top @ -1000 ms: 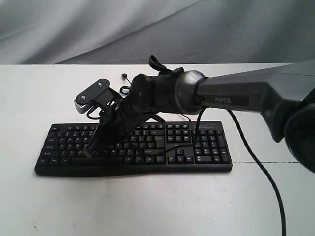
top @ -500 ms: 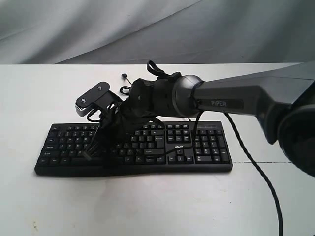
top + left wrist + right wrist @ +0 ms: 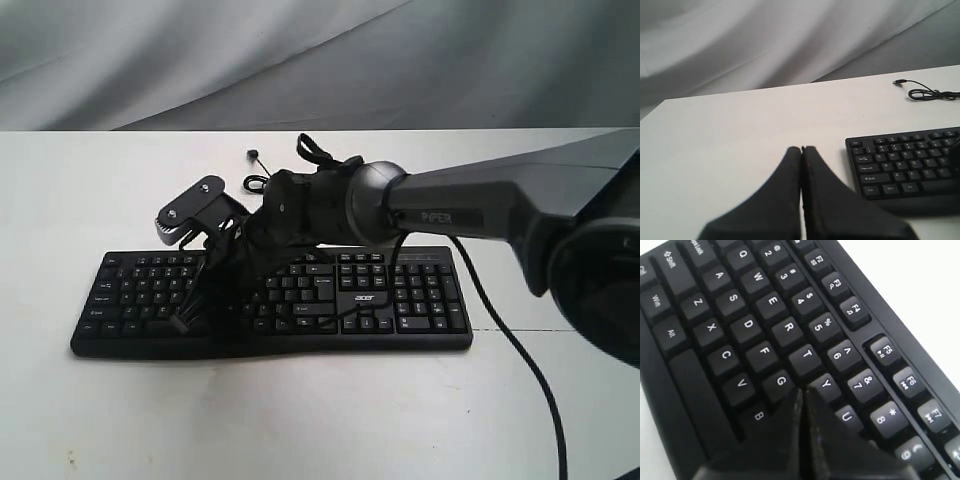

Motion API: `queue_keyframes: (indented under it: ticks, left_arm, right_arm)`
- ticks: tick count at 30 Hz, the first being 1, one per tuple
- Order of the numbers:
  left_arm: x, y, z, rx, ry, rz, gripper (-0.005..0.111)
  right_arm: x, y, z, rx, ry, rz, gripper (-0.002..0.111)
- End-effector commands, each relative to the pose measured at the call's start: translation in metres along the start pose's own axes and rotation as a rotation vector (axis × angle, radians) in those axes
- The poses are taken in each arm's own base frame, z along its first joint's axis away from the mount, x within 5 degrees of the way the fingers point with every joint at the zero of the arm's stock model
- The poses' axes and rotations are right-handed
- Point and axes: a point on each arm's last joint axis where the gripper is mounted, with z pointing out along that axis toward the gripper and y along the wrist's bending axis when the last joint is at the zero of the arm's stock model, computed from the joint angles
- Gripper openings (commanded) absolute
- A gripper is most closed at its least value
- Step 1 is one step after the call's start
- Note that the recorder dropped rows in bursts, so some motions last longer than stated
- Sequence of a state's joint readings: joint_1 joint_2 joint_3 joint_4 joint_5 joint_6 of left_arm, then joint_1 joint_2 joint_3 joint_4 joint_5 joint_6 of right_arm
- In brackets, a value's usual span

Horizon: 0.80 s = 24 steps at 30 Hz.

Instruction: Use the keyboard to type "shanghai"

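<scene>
White table (image 3: 300, 420) bears keyboard (image 3: 300, 300), long axis left-right, seemingly square-on.

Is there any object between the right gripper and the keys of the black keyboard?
Nothing visible. The right gripper, jaws shut, points straight at the wide black plastic keyboard, its tip between the G key and the Y key; only bare keys surround it.

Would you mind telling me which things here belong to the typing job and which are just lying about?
In the job: keyboard; right gripper, shut, tips above the keys near G and Y.
Lying about: left gripper, shut, off the keyboard's end; thin black cable; white table; grey cloth.
</scene>
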<state>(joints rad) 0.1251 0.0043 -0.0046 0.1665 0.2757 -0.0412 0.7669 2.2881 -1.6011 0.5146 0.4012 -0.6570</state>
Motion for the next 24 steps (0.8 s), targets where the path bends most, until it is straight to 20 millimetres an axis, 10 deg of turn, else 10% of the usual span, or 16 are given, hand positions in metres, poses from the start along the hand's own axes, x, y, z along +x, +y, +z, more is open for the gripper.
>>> queue_keyframes:
  ticks: [1, 17, 24]
  left_arm:
    - [0.000, -0.001, 0.000, 0.008, -0.011, -0.003, 0.000]
    - [0.000, -0.001, 0.000, 0.008, -0.011, -0.003, 0.000]
    - [0.000, -0.001, 0.000, 0.008, -0.011, -0.003, 0.000]
  right_arm:
    - [0.001, 0.005, 0.004, -0.007, 0.002, -0.016, 0.000]
    - [-0.027, 0.007, -0.032, 0.011, -0.074, -0.068, 0.000]
    - [-0.056, 0.024, -0.016, -0.054, -0.073, -0.152, 0.000]
